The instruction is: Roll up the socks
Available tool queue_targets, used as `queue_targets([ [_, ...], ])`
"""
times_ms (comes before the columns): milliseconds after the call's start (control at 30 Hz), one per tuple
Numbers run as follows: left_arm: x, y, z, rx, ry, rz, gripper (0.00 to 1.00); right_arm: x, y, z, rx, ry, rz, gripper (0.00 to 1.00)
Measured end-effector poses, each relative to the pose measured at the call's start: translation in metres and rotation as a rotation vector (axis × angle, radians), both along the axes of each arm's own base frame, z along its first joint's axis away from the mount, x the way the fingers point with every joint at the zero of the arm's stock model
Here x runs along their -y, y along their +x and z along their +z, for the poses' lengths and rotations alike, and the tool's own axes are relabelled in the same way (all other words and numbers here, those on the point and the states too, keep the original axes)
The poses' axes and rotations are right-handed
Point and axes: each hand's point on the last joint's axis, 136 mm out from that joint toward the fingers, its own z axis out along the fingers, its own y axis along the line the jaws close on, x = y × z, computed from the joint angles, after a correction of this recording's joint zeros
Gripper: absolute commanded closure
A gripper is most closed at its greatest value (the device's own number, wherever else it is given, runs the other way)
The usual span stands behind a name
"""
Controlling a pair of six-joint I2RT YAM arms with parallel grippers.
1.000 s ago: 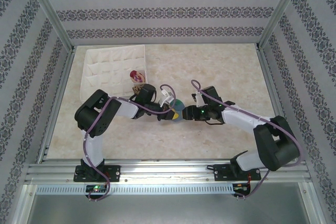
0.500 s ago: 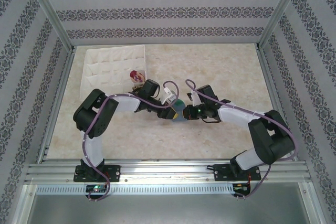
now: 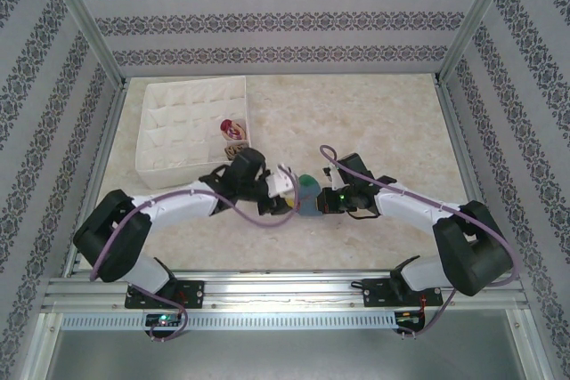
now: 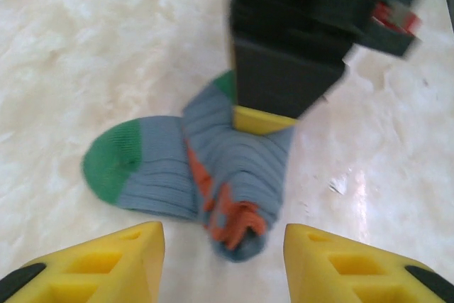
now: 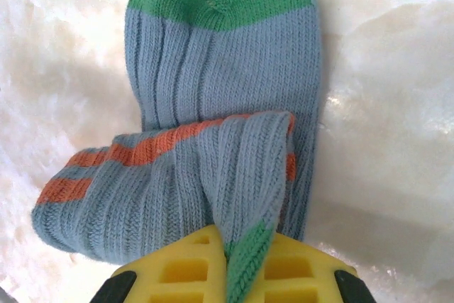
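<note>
**Top view**
- Table (image 3: 392, 122): pale marbled top.
- Box (image 3: 178, 169): white, many small compartments, at the far left of the table.
- Rolled sock (image 3: 232, 129): maroon and tan, sitting in a compartment at the box's near right corner.
- Blue sock (image 3: 307, 193): on the table near its middle, nearer than the box, between the two grippers.
- Left gripper (image 3: 287, 202): just left of the blue sock.
- Right gripper (image 3: 321, 204): at the sock's right edge, touching it.

**Left wrist view**
- Left gripper (image 4: 221, 250): yellow fingers (image 4: 106, 264) stand apart with nothing between them.
- Blue sock (image 4: 163, 168): lies on the table just beyond the tips. Its green toe is to the left, and the leg is folded over itself with orange stripes on the fold.
- Right gripper (image 4: 262, 120): black body with a yellow tip, clamped on the sock's far edge.

**Right wrist view**
- Right gripper (image 5: 237, 267): closed, with a ridge of fabric with a green edge pinched between its yellow fingers (image 5: 177, 267).
- Blue sock (image 5: 213, 90): green toe at the far end, and the orange-striped part folded across towards the left.
</note>
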Motion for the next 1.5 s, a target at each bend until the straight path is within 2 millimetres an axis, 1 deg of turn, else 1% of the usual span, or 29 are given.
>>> queue_targets([
  [33, 0.004, -0.006, -0.006, 0.045, 0.026, -0.023, 0.49, -0.001, -0.001, 0.0, -0.007, -0.001, -0.004, 1.0],
  [100, 0.011, -0.015, -0.013, 0.122, 0.068, -0.059, 0.44, -0.002, -0.003, 0.0, -0.026, -0.001, -0.016, 1.0],
  [167, 0.019, -0.017, -0.017, 0.199, 0.097, -0.081, 0.42, -0.003, -0.004, 0.0, -0.045, -0.003, -0.026, 1.0],
  [333, 0.035, -0.015, -0.025, 0.339, 0.147, -0.104, 0.42, -0.004, -0.007, 0.0, -0.085, -0.003, -0.059, 1.0],
  [500, 0.039, -0.011, -0.048, 0.365, 0.212, -0.109, 0.43, -0.003, -0.01, 0.0, -0.124, 0.0, -0.092, 0.99],
  [567, 0.041, -0.008, -0.054, 0.363, 0.229, -0.104, 0.45, -0.003, -0.011, 0.001, -0.139, 0.003, -0.106, 0.99],
  [600, 0.043, -0.007, -0.055, 0.363, 0.23, -0.104, 0.49, -0.003, -0.011, 0.0, -0.146, 0.003, -0.112, 0.99],
  [633, 0.045, -0.006, -0.055, 0.365, 0.229, -0.104, 0.57, -0.002, -0.012, 0.0, -0.154, 0.001, -0.118, 0.98],
  [667, 0.046, -0.004, -0.054, 0.367, 0.228, -0.103, 0.67, -0.002, -0.012, -0.001, -0.159, 0.0, -0.123, 0.97],
  [733, 0.047, -0.004, -0.054, 0.354, 0.229, -0.099, 0.94, 0.0, -0.011, -0.001, -0.163, -0.002, -0.138, 0.94],
  [767, 0.048, -0.004, -0.054, 0.348, 0.23, -0.098, 1.0, 0.001, -0.011, -0.001, -0.164, -0.005, -0.143, 0.88],
  [833, 0.05, -0.002, -0.052, 0.335, 0.231, -0.088, 1.0, 0.003, -0.01, -0.002, -0.165, -0.015, -0.154, 0.73],
  [900, 0.049, -0.002, -0.053, 0.305, 0.231, -0.075, 1.0, 0.005, -0.009, -0.003, -0.165, -0.022, -0.165, 0.59],
  [933, 0.049, -0.002, -0.053, 0.281, 0.223, -0.066, 1.0, 0.007, -0.01, -0.003, -0.166, -0.024, -0.17, 0.54],
  [1033, 0.045, 0.002, -0.052, 0.176, 0.16, -0.032, 1.0, 0.01, -0.011, 0.005, -0.135, -0.005, -0.177, 0.47],
  [1200, 0.029, 0.019, -0.046, -0.062, 0.009, 0.056, 1.0, 0.018, -0.007, 0.033, -0.02, 0.076, -0.196, 0.44],
  [1267, 0.023, 0.025, -0.046, -0.152, -0.057, 0.086, 1.0, 0.022, -0.004, 0.042, 0.028, 0.099, -0.2, 0.43],
  [1367, 0.019, 0.03, -0.049, -0.283, -0.145, 0.107, 1.0, 0.023, -0.001, 0.048, 0.08, 0.115, -0.189, 0.42],
  [1500, 0.017, 0.032, -0.049, -0.392, -0.205, 0.112, 1.0, 0.018, 0.006, 0.049, 0.116, 0.124, -0.162, 0.42],
])
